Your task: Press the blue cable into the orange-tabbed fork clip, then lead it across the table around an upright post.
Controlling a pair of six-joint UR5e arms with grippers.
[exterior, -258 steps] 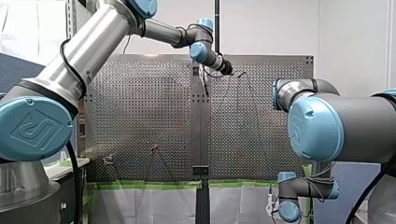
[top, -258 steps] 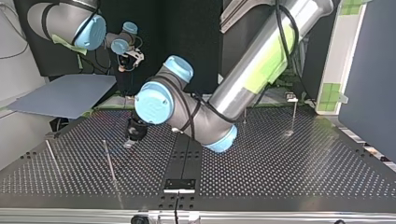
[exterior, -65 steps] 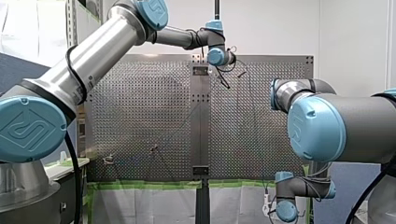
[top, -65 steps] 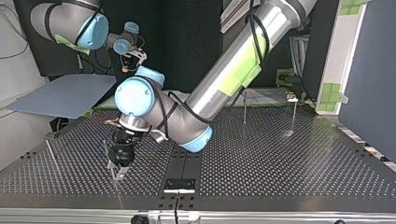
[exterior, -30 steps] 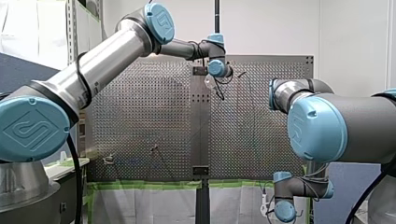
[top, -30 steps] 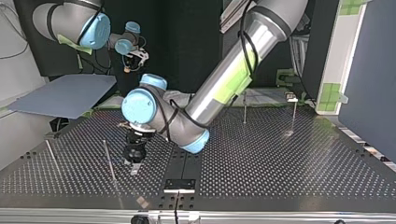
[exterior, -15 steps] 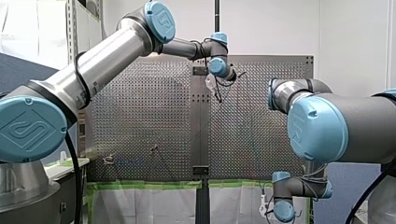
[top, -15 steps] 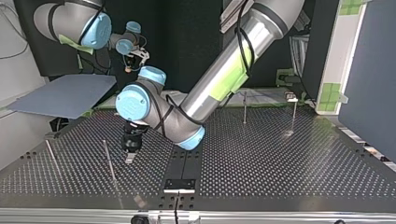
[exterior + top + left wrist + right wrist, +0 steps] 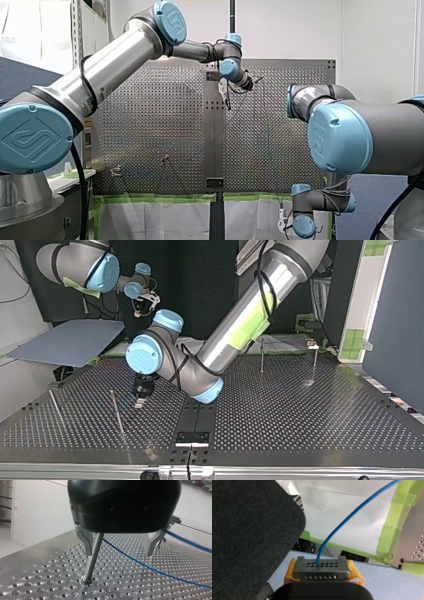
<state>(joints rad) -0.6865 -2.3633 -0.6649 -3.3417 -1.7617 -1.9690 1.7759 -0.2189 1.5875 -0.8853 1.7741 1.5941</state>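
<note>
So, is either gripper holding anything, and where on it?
My right gripper is shut on the blue cable; which stretch of it cannot be told. My left gripper is open, holding nothing.

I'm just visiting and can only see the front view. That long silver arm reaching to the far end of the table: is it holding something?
Observer: No. The left wrist view shows the left gripper open; the blue cable passes ungripped between its fingers.
Operator: So what holds the cable?
Observer: The right gripper, shut on it; the right wrist view shows the cable rising from between its pads.
Operator: Any post nearby?
Observer: Yes, an upright post stands in the table just beside one left finger.
</note>
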